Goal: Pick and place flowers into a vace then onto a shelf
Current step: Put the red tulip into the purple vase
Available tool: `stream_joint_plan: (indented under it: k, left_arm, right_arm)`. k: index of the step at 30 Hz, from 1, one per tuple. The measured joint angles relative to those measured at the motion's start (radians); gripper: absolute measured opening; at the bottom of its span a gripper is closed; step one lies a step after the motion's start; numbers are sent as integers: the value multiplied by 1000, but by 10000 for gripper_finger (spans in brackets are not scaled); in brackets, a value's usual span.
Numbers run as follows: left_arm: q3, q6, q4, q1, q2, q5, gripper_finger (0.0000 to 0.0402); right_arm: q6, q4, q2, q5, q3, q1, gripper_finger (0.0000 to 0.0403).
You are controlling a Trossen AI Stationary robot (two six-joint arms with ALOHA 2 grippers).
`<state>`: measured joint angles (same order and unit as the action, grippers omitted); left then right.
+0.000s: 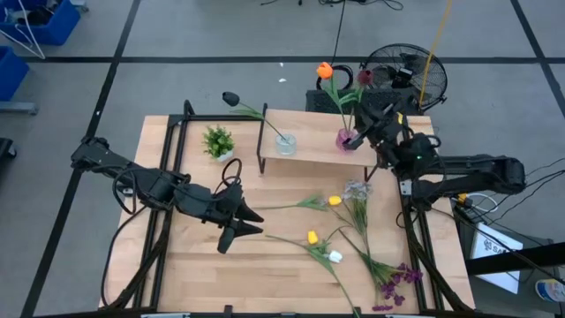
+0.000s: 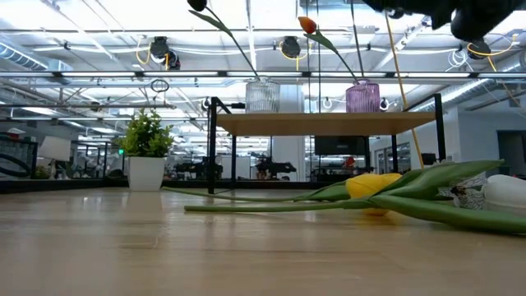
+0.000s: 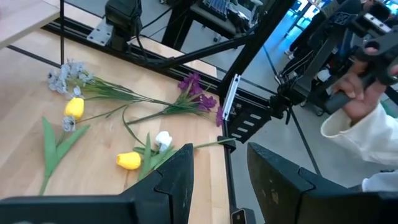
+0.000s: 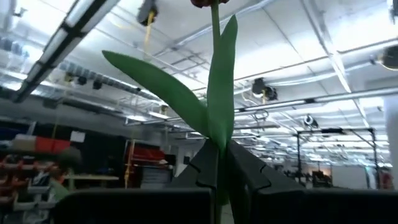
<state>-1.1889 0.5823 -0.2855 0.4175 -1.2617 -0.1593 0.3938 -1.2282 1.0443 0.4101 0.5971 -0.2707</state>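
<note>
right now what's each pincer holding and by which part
Right pincer grips the dark red artificial flower by its thin green stem, low down. Left pincer holds nothing.

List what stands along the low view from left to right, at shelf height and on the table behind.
Potted plant → clear vase → purple vase → yellow flower lying on the table.

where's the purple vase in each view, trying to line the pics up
High view: the purple vase stands on the shelf at its right end, beside the right gripper.
Low view: on the shelf top, right of the clear vase, holding the orange flower.
Left wrist view: not in it.
Right wrist view: not in it; only a stem held between the fingers.
Shared landmark: the shelf, in the high and low views.
</note>
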Motion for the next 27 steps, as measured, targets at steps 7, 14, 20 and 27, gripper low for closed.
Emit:
stream_joint_plan:
  k: [7,14,20,27]
  left_arm:
    - [0,-2,0,1,0,0,154]
    - [0,-2,0,-5,0,0,154]
    - [0,-2,0,-19,0,1,154]
    - [0,-2,-1,-26,0,1,154]
  right_arm:
    - [-16,-43,0,-66,-15,-67,5]
    - [-90,44,1,-70,-15,-103,4]
    - [-68,103,1,-34,-15,-103,19]
    - [-162,232,1,86,-15,-104,69]
